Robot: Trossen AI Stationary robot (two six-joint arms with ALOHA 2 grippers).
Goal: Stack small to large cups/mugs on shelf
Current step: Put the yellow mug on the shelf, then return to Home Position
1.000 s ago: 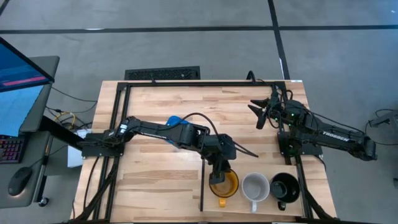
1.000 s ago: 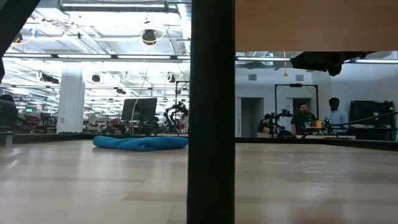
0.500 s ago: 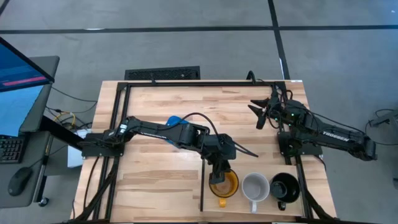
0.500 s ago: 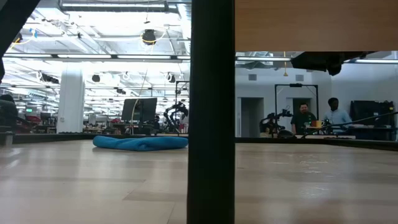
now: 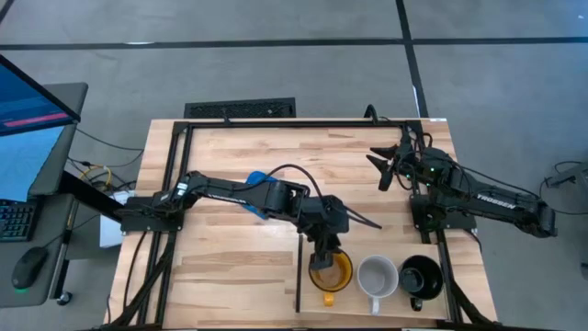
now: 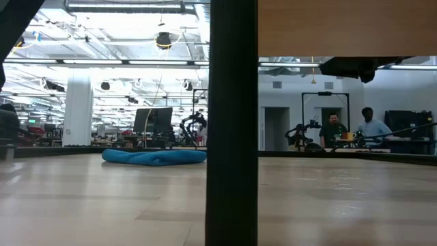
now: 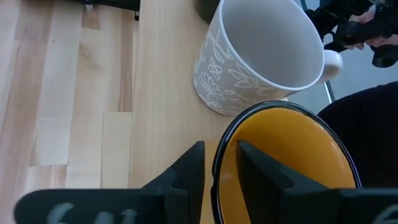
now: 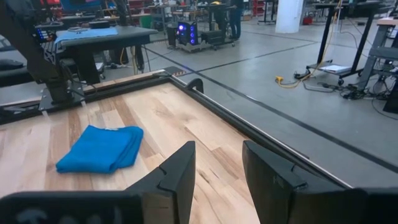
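Note:
Three mugs stand in a row on the wooden shelf panel (image 5: 367, 303) at the table's near edge, right of the thin black divider strip (image 5: 298, 276). They are the amber mug (image 5: 335, 273), the pale grey-white mug (image 5: 377, 274) with a flower pattern, and the glossy black mug (image 5: 422, 275). My left gripper (image 5: 323, 256) reaches over the amber mug and is part open. My right gripper (image 5: 386, 167) waits open above the table's far right part. In the left wrist view the white mug (image 7: 255, 56) stands just beyond the amber mug (image 7: 286, 162). My left gripper straddles the amber mug's rim (image 7: 216, 163) on the side toward the divider. One finger (image 7: 261, 171) is inside the mug and the other finger (image 7: 189, 171) is outside. It comes from above, pointing down. The mug stands upright on the shelf panel.
A folded blue cloth (image 5: 260, 178) lies mid-table, partly under my left arm; it also shows as the blue cloth (image 8: 102, 148) in the right wrist view. A black frame (image 5: 175, 147) rims the table. In the low view the black divider upright (image 6: 232, 123) blocks the middle. People stand far behind.

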